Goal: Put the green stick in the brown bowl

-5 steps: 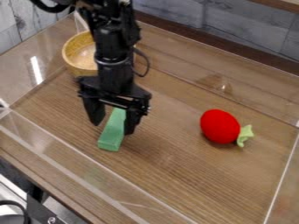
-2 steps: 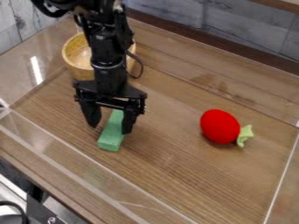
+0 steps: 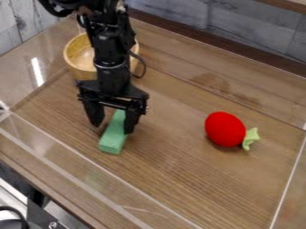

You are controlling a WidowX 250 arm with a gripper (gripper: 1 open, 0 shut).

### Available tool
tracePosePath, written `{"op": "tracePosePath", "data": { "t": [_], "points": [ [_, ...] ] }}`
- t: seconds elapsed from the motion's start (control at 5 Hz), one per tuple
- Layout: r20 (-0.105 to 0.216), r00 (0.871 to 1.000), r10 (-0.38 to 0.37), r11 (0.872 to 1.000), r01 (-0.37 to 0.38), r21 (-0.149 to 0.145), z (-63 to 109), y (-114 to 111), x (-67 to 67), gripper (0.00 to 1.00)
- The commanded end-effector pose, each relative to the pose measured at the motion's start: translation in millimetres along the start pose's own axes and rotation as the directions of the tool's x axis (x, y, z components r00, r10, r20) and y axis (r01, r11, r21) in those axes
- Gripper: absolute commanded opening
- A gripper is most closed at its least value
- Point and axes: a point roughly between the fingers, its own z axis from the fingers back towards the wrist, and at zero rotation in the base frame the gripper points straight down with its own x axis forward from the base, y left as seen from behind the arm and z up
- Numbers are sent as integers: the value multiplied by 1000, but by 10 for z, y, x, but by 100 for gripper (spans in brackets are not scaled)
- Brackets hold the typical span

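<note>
Scene, single camera view, looking down at an angle.

Arm: black robot arm (image 3: 107, 40) enters from top left, wrist approx. vertical, claw (image 3: 114, 122) pointing down at the tabletop (image 3: 180, 179).

Claw state: jaws apart, wide. One finger (image 3: 93, 112) stands on the left side of the green stick (image 3: 114, 136), the other on its right side, near the stick's far end. Far end of stick sits between the two fingers; near end sticks out toward the camera. No clamp visible; whether the finger tips touch the stick or the wood cannot be told from this angle.

Green stick: flat, light green, rectangular. Lies flat on the tabletop, long axis running roughly from the claw toward the camera, slightly tilted to the left at its near end. Not in the bowl.

Brown bowl (image 3: 79, 55): round, light tan wood, thick rim. Sits upright at the back left, behind the arm, partly hidden by it. Well apart from the stick. Nothing seen inside the visible part.

Other items: red strawberry-like toy (image 3: 225, 128) w/ green leaf (image 3: 250, 137), lying on the right side of the tabletop, well apart from claw and stick. Tabletop is dark wood grain, enclosed by low clear plastic walls (image 3: 287, 192).
</note>
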Motion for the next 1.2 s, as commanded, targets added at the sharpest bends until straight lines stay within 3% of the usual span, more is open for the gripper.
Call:
{"op": "tracePosePath", "data": {
  "t": [0.0,0.2,0.4,0.8,1.0],
  "points": [
    [50,997,-53,999,53,2,120,35,19,100],
    [50,989,-138,990,138,4,59,23,0,0],
    [50,973,-224,975,224,3,34,13,-29,0],
    [66,995,-71,997,74,-32,206,60,46,0],
    [77,993,-90,995,94,-47,366,86,93,0]
  ]
}}
